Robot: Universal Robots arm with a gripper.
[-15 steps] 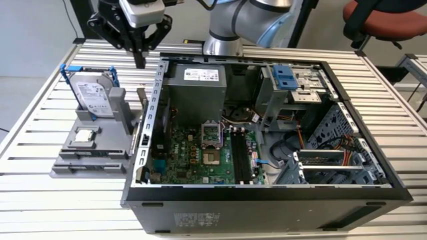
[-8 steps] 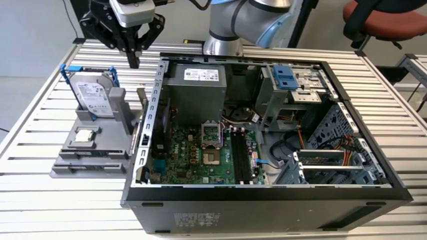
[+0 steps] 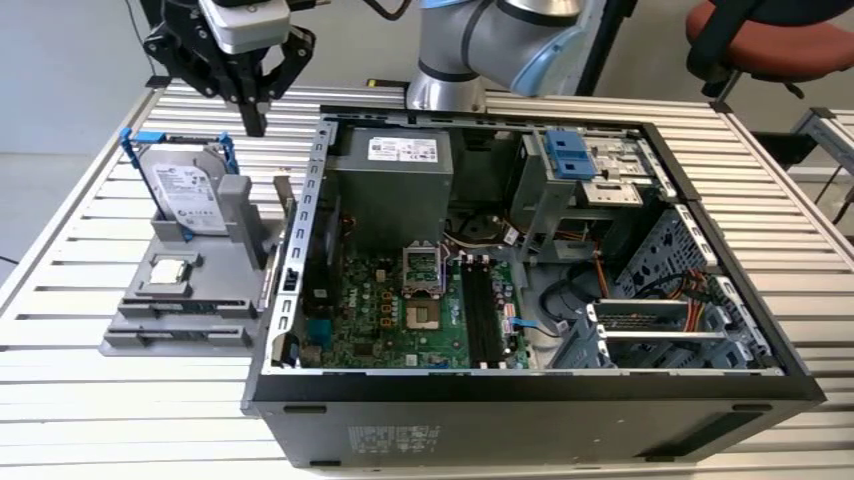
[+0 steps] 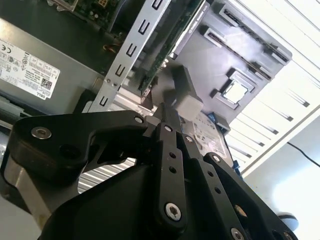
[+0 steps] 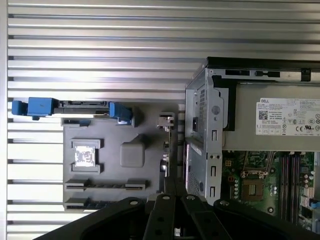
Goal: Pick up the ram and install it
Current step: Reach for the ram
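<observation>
In the exterior view, my gripper (image 3: pixel 254 120) hangs above the grey fixture (image 3: pixel 180 300), fingers pointing down and pressed together on nothing. The ram (image 3: pixel 283 200) stands on edge in that fixture, in the long slots at its front. It is below my fingertips and toward the exterior view's front left, with its long axis running toward the wall of the computer case.

In the second wrist view, the ram is at the upper right, in the fixture's long slots.

In the first wrist view, the ram (image 5: pixel 168 150) lies to the left of my fingertips (image 5: pixel 172 187), in the fixture's long slots.
</observation>
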